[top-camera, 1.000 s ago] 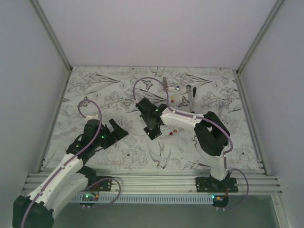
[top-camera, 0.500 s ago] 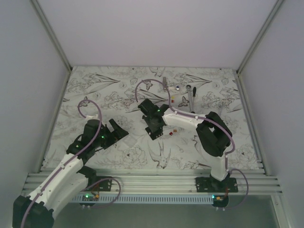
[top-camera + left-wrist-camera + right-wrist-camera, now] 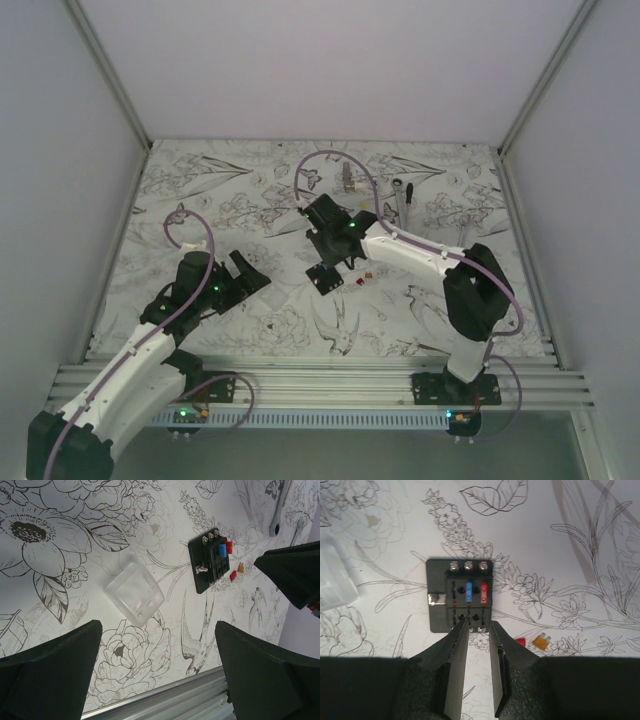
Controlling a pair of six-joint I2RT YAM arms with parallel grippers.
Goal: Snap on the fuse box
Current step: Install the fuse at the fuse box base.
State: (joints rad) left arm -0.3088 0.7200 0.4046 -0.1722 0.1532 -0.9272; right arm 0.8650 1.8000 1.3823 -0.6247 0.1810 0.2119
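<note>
The fuse box (image 3: 460, 595) is a black square block with a blue and a red fuse in its slots, lying flat on the flower-patterned mat. It also shows in the left wrist view (image 3: 212, 560) and the top view (image 3: 327, 279). My right gripper (image 3: 477, 626) hovers just at its near edge, jaws a narrow gap apart and empty; in the top view it (image 3: 326, 260) sits just behind the box. A clear plastic cover (image 3: 134, 594) lies on the mat left of the box. My left gripper (image 3: 157, 680) is wide open and empty, left of both (image 3: 245, 272).
A loose red fuse (image 3: 520, 641) and an orange fuse (image 3: 541, 641) lie just right of the fuse box. A silver ratchet wrench (image 3: 403, 200) and a small metal part (image 3: 347, 178) lie at the back. A metal rail (image 3: 165, 702) runs along the near edge.
My right arm has drawn up and back to the right, so the gripper has come off the fuse box, which now shows in full. The left arm has not moved.
</note>
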